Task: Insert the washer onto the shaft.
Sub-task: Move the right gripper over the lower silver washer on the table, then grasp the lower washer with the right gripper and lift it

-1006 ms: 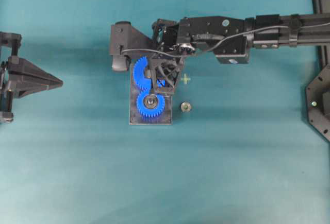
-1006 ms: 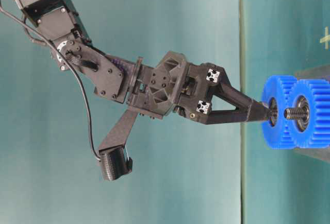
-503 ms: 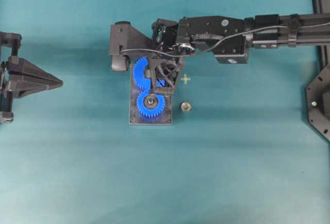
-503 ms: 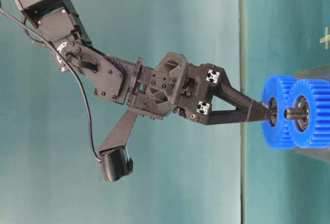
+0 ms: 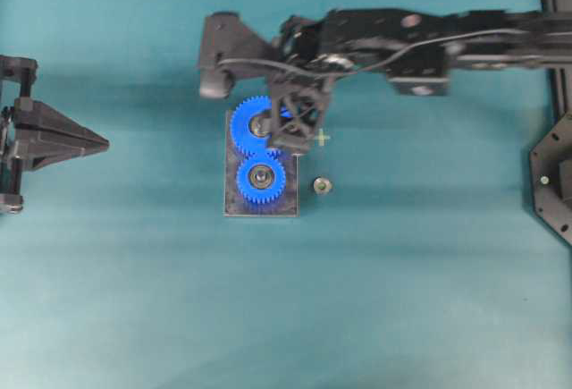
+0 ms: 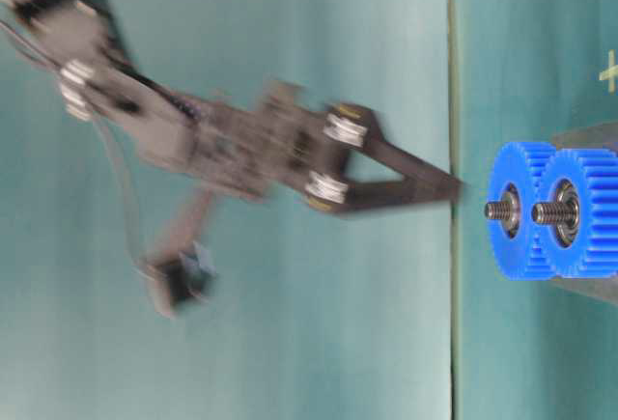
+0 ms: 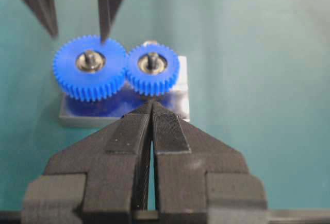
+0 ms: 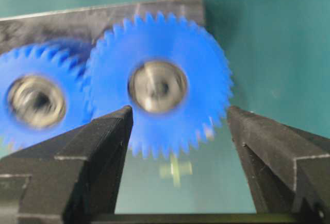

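1. Overhead view: a grey base plate (image 5: 260, 206) sits around the middle of the teal counter (image 5: 402, 300), carrying two blue gears that mesh with each other.
2. The far gear (image 5: 256, 126) is at 12 o'clock from the near gear (image 5: 261, 177). Each one has a threaded shaft through its hub, and you can see the shaft of the far gear (image 6: 497, 210) and the shaft of the near gear (image 6: 543, 212) poking up in the table-level view.
3. Both hubs show a metal ring around the shaft. I can't tell from these shots whether either ring is the washer or just a bearing.
4. A small round metal part (image 5: 321, 185) lies loose on the counter at 3 o'clock from the near gear, just beside the plate but not touching it. A yellow cross mark (image 5: 321, 138) sits at 12 o'clock from that part.
5. The right pincer (image 8: 178, 126) has its jaws spread wide with nothing between them. In its wrist view the fingers flank a gear without touching it, and the table-level view shows its tip, blurred, clear above the gears.
6. The left pincer (image 7: 151, 112) is parked well apart at 9 o'clock of the plate in the overhead view, pointing toward the gears. Its two pads are pressed together with nothing gripped.
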